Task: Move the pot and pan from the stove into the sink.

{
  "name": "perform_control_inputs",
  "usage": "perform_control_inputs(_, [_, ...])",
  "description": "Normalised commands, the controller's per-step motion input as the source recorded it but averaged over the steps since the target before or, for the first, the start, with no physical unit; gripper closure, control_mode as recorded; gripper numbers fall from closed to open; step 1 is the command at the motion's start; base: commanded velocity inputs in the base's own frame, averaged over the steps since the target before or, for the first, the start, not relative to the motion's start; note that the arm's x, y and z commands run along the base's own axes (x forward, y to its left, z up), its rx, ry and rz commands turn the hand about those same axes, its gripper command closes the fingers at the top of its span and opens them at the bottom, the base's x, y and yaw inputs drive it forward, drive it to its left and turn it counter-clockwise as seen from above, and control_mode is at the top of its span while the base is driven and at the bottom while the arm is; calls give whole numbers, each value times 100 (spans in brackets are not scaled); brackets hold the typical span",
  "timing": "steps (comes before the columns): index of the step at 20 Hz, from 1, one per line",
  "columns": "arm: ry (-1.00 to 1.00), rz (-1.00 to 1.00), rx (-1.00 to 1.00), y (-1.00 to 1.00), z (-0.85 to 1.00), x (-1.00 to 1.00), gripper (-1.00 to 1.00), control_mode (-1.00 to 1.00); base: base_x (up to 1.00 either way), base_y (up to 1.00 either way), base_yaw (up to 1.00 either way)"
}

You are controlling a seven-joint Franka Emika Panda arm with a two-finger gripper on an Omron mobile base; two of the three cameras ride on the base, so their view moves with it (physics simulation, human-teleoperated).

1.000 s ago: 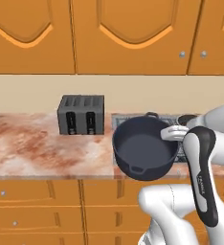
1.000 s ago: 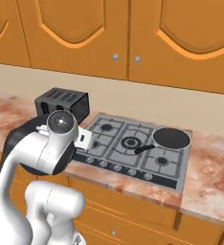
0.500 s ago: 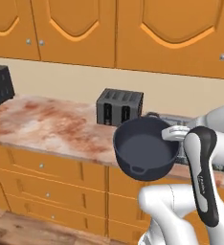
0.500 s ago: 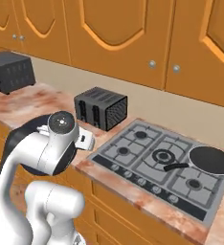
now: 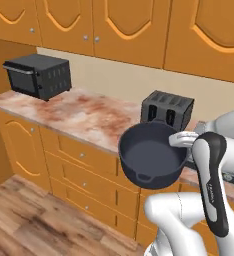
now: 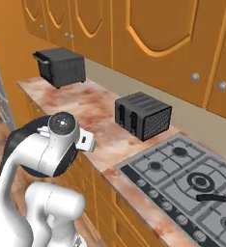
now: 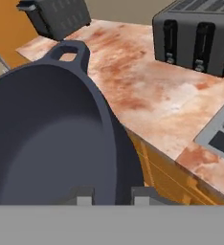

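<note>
Orange cabinets run above and below a marbled counter, where an oven and toaster stand. The stove lies at the right, the pan's handle over a burner. The pot hangs upright off the counter's front edge, level, likely for carrying to a sink. The gripper pinches its rim, fingers clearly apart.
</note>
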Motion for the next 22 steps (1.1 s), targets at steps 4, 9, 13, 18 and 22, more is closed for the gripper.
perform_control_inputs(4, [0,0,0,0,0,0,100,100,-7,0,50])
perform_control_inputs(9, [0,0,0,0,0,0,100,100,-5,0,50])
perform_control_inputs(13, [0,0,0,0,0,0,100,100,-3,0,50])
perform_control_inputs(18, [0,0,0,0,0,0,100,100,-1,0,50])
perform_control_inputs(22, [0,0,0,0,0,0,100,100,-1,0,50])
